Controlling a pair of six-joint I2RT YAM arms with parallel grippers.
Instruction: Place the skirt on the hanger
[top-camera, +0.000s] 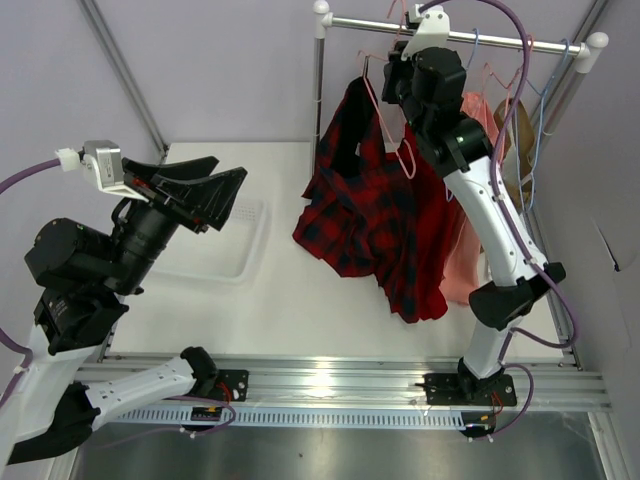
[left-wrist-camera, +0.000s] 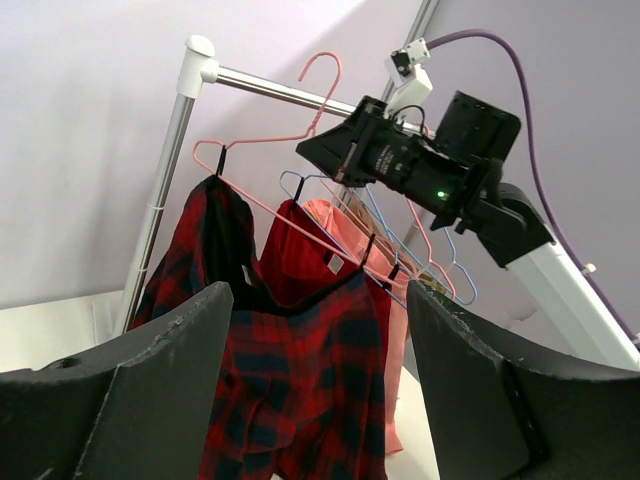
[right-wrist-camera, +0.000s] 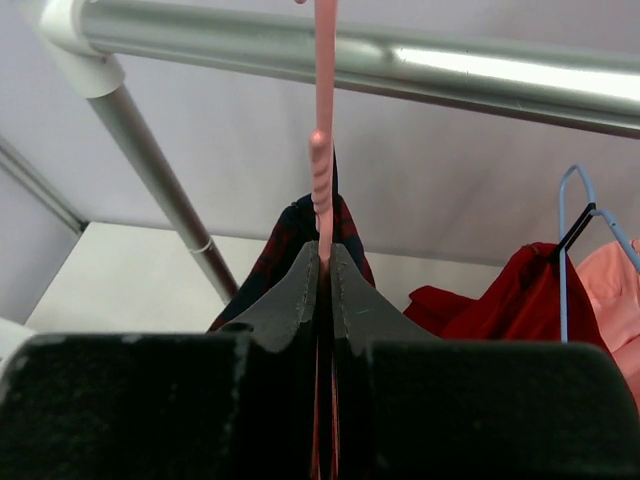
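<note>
While the right tool (right-wrist-camera: 325, 262) clamps the hanger (right-wrist-camera: 321, 165) just below the rail (right-wrist-camera: 450, 60), the skirt (top-camera: 365, 215) hangs beneath it; the left tool (top-camera: 218, 188), jaws apart, is well away from the rail.

Illumination: bright, even, diffuse, from overhead. Specular glare appears on the aluminium base rail (top-camera: 320, 378) and along the clothes rod (right-wrist-camera: 500, 65). Shadows on the worktop (top-camera: 290, 300) are soft and faint. The left wrist and top external views are in sharp focus, foreground to background.

Red-black plaid skirt (top-camera: 370, 225) hangs askew on pale-pink hanger (right-wrist-camera: 321, 170).
</note>
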